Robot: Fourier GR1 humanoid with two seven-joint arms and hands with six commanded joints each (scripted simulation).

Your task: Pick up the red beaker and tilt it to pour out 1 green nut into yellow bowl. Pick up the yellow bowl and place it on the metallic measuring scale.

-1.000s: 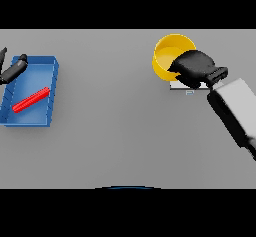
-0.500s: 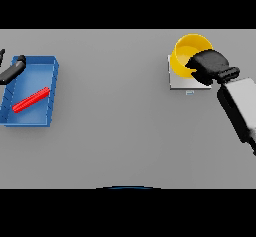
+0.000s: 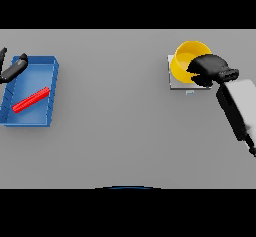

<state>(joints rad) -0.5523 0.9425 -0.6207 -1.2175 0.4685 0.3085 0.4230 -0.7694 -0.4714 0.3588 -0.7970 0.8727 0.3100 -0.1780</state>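
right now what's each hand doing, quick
Left hand: at the far left edge over the blue tray; cannot tell whether it is open or shut.
Right hand: fingers curled on the yellow bowl, over the scale.

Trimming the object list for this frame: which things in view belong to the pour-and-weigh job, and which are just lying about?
Job:
- yellow bowl, over the scale
- metallic measuring scale, under the bowl
- right hand, curled on the bowl's rim
- red beaker, lying in the tray

Lying about:
- blue tray
- left hand, idle at the tray's far-left corner
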